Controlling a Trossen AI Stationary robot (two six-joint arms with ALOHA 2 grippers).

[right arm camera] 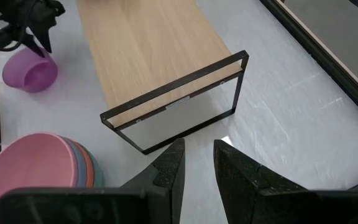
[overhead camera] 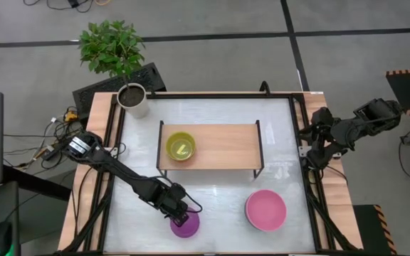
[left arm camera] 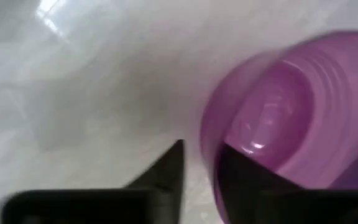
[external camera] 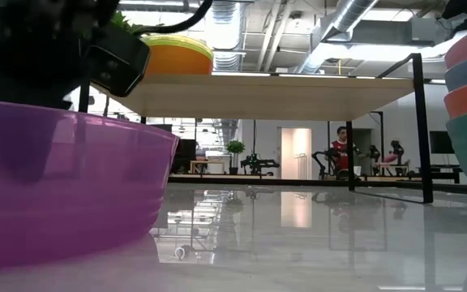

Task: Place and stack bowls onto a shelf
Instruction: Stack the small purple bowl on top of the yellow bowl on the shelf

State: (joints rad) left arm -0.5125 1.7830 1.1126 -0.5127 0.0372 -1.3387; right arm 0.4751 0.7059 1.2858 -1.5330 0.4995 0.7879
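A small purple bowl sits near the table's front edge, left of centre. It fills the left of the low view. My left gripper comes down onto its far rim and is shut on it. A yellow-green bowl stands on the left end of the shelf, which stands on its black legs at mid-table. A stack of bowls with a pink one on top rests at the front right. My right gripper hangs open above the table's right edge, touching nothing. My left gripper has the purple bowl's rim between its fingers, one finger inside the bowl and the other finger outside the wall. The fingers slant down from the far left. The bowl's base rests on the table, upright.
A white plant pot with a leafy plant stands at the far left corner. Most of the shelf's wooden top lies bare to the right of the yellow-green bowl. Black frame rails run along the table's sides.
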